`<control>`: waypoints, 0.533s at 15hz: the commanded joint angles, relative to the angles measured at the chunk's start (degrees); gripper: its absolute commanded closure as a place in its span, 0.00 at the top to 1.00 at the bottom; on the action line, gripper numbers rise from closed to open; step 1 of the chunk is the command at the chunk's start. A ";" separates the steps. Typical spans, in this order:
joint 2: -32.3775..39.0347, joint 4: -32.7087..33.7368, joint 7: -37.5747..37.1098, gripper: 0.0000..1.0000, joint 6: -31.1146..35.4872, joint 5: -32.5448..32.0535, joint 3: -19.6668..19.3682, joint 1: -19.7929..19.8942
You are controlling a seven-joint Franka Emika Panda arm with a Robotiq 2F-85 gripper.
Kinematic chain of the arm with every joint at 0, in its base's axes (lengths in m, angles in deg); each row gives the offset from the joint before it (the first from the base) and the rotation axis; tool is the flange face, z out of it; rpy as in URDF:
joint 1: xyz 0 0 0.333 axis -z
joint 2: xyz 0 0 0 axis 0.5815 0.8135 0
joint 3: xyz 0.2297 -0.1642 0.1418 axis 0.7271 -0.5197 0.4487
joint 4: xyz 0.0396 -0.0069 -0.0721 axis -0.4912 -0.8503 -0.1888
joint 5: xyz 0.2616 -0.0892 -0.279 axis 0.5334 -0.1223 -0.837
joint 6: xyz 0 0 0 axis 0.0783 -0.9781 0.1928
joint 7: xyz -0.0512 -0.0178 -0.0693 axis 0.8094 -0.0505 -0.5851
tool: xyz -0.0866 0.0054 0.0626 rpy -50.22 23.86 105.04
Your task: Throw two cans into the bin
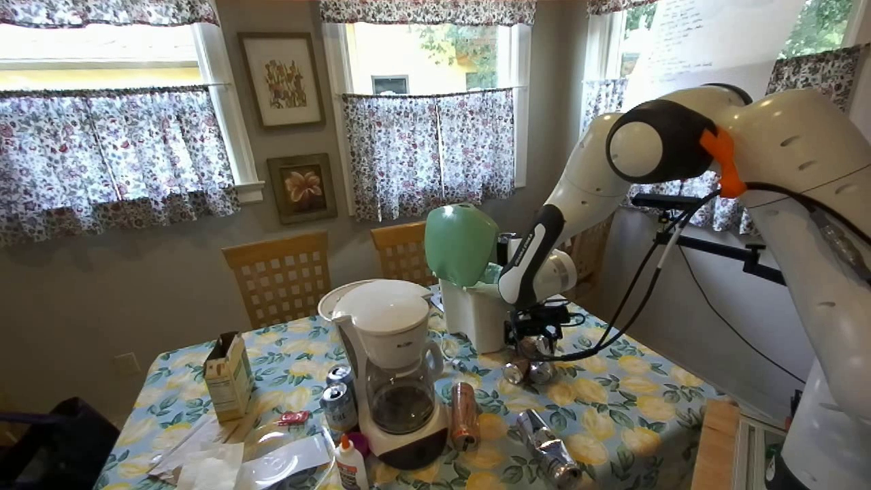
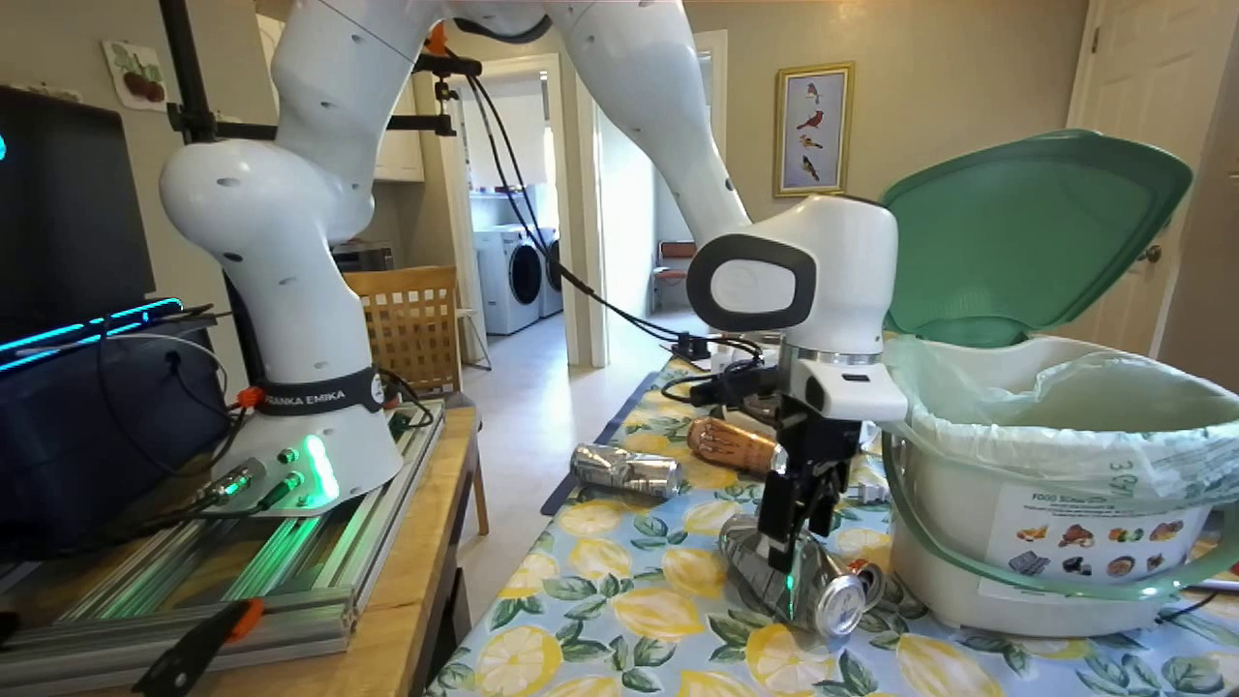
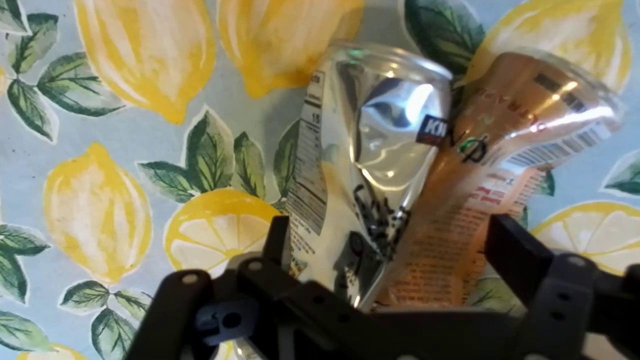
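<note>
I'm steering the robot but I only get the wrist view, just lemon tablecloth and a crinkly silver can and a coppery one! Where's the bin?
Observer: The bin is just past the pincer, farther from the robot's base.
Operator: Ooh! Is its lid shut?
Observer: No, both exterior views show the green lid tipped up.
Operator: My silver can and copper can are lying down. Do any others stand up?
Observer: Yes, in an exterior view two cans stand upright beside the coffee maker.
</note>
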State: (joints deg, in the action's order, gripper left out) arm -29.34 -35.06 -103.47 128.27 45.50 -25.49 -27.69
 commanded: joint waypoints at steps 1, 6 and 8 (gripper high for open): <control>2.98 2.57 -0.28 1.00 0.42 2.03 -0.53 -1.19; 4.64 3.62 -0.94 1.00 0.38 1.73 -1.04 -2.16; 5.23 3.95 -1.28 1.00 0.47 1.67 -1.19 -2.46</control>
State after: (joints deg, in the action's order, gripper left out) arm -26.24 -32.91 -103.79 128.27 45.57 -25.55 -28.61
